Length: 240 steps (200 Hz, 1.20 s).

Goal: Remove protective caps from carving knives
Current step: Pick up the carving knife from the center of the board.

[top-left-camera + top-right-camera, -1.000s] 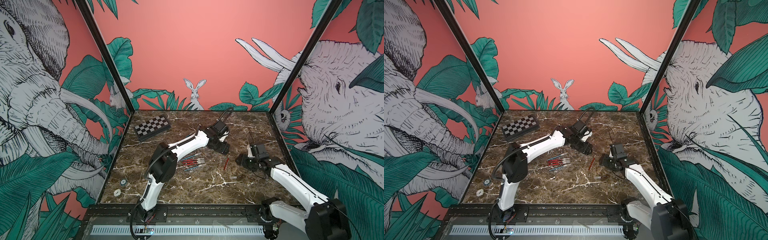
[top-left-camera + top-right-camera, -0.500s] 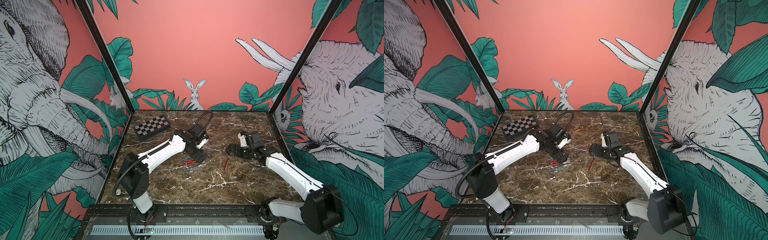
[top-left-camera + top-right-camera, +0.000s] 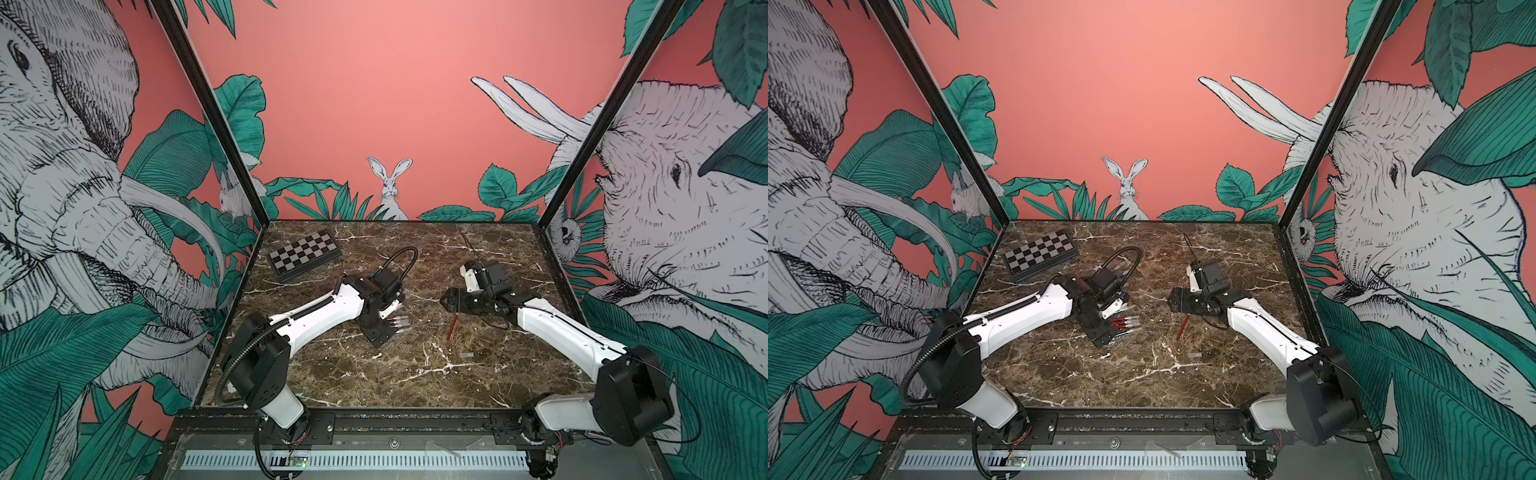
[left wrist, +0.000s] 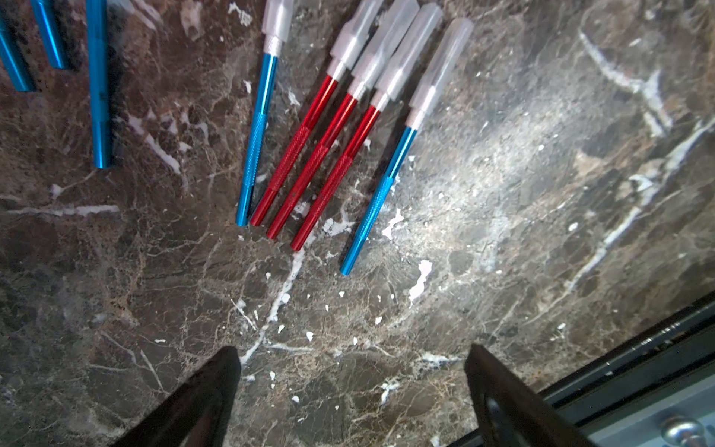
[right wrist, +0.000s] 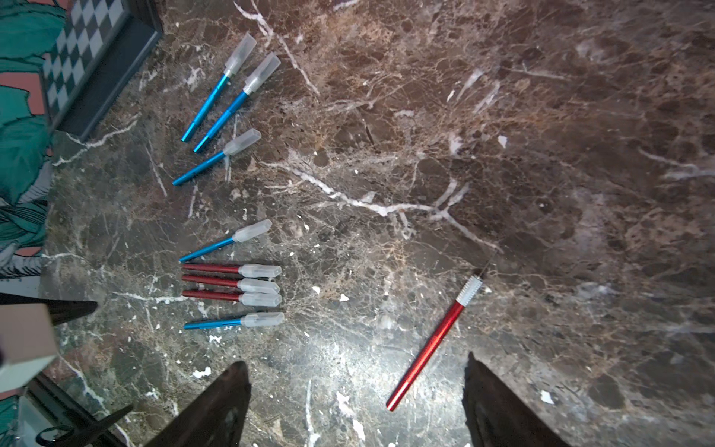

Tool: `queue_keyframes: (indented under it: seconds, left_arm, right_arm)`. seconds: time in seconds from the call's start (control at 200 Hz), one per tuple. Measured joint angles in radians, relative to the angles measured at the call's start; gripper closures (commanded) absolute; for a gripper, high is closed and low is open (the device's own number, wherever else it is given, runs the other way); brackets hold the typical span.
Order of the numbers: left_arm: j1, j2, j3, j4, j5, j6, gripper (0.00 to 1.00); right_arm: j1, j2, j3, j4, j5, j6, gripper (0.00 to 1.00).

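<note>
Bright and even in both top views, with faint shadows on the marble tabletop (image 3: 415,374) and wide-angle stretch toward the edges. Dimmer in both wrist views, darkening at the corners, with pale overhead glare on the marble. Soft focus on the protective caps (image 4: 387,50); blurred black fingertips (image 4: 209,391) of the left gripper (image 4: 352,387).

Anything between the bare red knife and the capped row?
Nothing: in the right wrist view only bare marble separates the uncapped red knife from the capped row.
</note>
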Motion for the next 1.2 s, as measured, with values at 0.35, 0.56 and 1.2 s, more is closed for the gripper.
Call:
queue_keyframes:
  seconds: [0.35, 0.56, 1.2]
  left_arm:
    - [0.0, 0.092, -0.013, 0.114, 0.018, -0.012, 0.36]
    - [-0.007, 0.117, -0.042, 0.149, 0.03, -0.027, 0.44]
    - [-0.034, 0.198, -0.077, 0.239, 0.034, -0.061, 0.55]
  right_arm:
    - [0.004, -0.012, -0.066, 0.049, 0.006, 0.022, 0.29]
    - [0.004, -0.018, -0.087, 0.066, 0.01, 0.026, 0.3]
    - [0.004, -0.043, -0.132, 0.126, 0.007, 0.042, 0.33]
